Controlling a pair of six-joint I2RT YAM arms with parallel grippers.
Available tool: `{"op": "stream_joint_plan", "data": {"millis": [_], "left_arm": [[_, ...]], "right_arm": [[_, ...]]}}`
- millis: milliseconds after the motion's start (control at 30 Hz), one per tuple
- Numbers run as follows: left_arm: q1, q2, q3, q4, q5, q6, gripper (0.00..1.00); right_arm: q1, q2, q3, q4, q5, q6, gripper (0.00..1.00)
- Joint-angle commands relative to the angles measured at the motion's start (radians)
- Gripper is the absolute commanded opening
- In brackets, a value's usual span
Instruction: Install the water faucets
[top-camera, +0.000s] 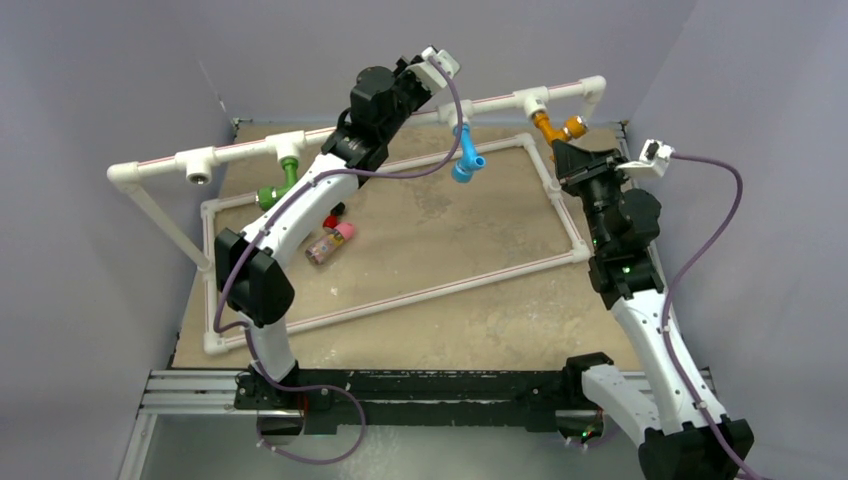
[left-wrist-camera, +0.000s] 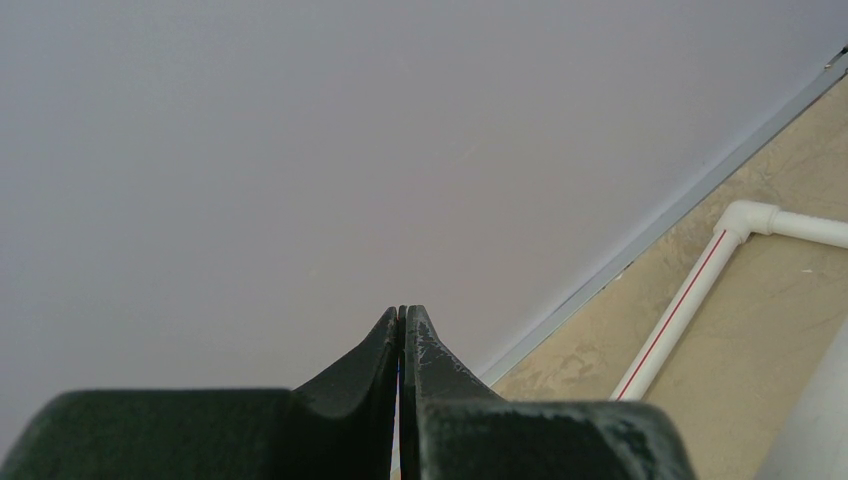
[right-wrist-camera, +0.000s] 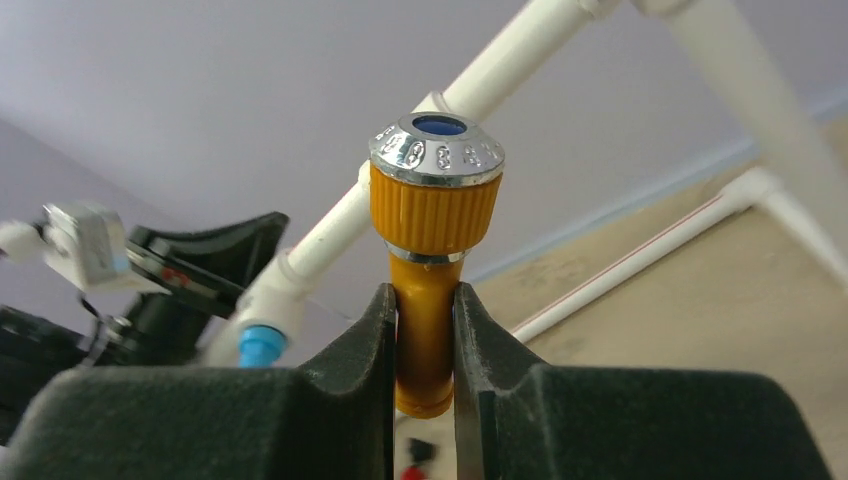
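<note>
Seating, apparently: orange ribbed plastic faucet clamped in right gripper, at white pipe tee. Left gripper pinched empty. Next: likely twist home.

Left pincer, jaws together, against grey wall; white red-striped pipe at right.

- Raised rail across table rear; under it L to R: left faucet, mid faucet, right faucet.
- right gripper around right faucet, fingers touching both sides.
- Bottle on table, inside pipe loop, left-ctr.
</note>
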Motion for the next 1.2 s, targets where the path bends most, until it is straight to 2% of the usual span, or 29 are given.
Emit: {"op": "stream_joint_plan", "data": {"millis": [0,167,267,400,600,800,1000,1167], "left_arm": [[-0.082,-0.016,-0.050,-0.204,0.250,-0.058,0.00],[-0.085,-0.016,-0.052,-0.206,0.245,-0.056,0.00],[-0.085,-0.017,-0.052,-0.205,0.245,-0.054,0.00],[-0.087,-0.017,-0.051,-0.207,0.242,-0.052,0.00],[-0.088,-0.022,-0.060,-0.206,0.238,-0.050,0.00],[-0.088,-0.022,-0.064,-0.204,0.234,-0.050,0.00],[-0.091,-0.023,-0.065,-0.207,0.238,-0.056,0.00],[-0.092,-0.026,-0.068,-0.208,0.236,-0.052,0.00]], "right_arm": [[-0.012,0.042,0.108,0.154,0.073,-0.473,0.00],[-0.012,0.050,0.096,0.177,0.047,-0.517,0.00],[-0.012,0.055,0.093,0.168,0.058,-0.438,0.00],[-0.012,0.050,0.046,0.149,-0.006,-0.175,0.00],[-0.012,0.051,-0.053,0.225,-0.055,0.286,0.00],[-0.012,0.060,-0.136,0.315,-0.102,0.656,0.00],[-0.012,0.070,-0.134,0.305,-0.125,0.772,0.00],[-0.012,0.070,-0.129,0.304,-0.118,0.775,0.01]]}}
